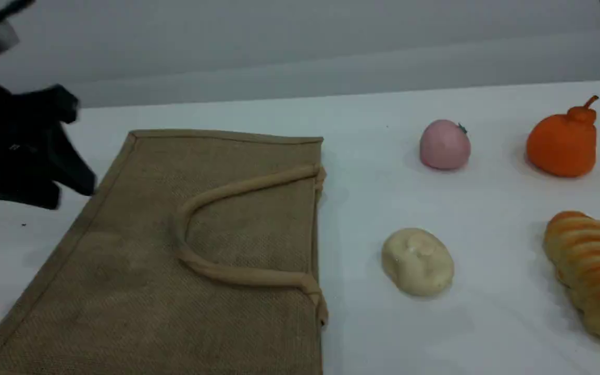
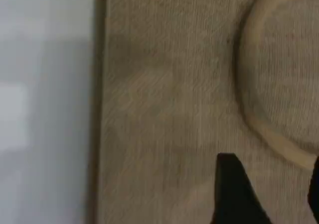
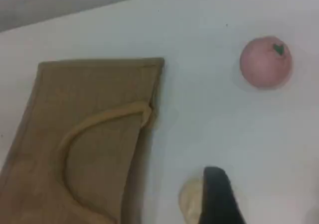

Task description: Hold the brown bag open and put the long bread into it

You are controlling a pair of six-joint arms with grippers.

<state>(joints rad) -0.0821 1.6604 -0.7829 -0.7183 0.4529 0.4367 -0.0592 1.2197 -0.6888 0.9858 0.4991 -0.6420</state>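
The brown bag (image 1: 185, 250) lies flat on the white table at the left, its mouth edge facing right. One beige handle (image 1: 227, 192) is looped on top of it. At the far right edge lies the long bread (image 1: 591, 276), golden with orange-brown ridges, and nothing touches it. My left gripper (image 1: 71, 190) hovers over the bag's left edge. In the left wrist view the gripper (image 2: 274, 199) is open above the burlap (image 2: 164, 109), with nothing between its fingers. The right wrist view looks down on the bag (image 3: 84, 134) from high up and shows one dark fingertip (image 3: 218, 196) holding nothing.
A pale cream bun (image 1: 417, 260) sits between the bag and the long bread. A pink round fruit (image 1: 445, 145) and an orange pear-shaped toy (image 1: 563, 140) stand farther back on the right. The grey wall runs along the table's far edge.
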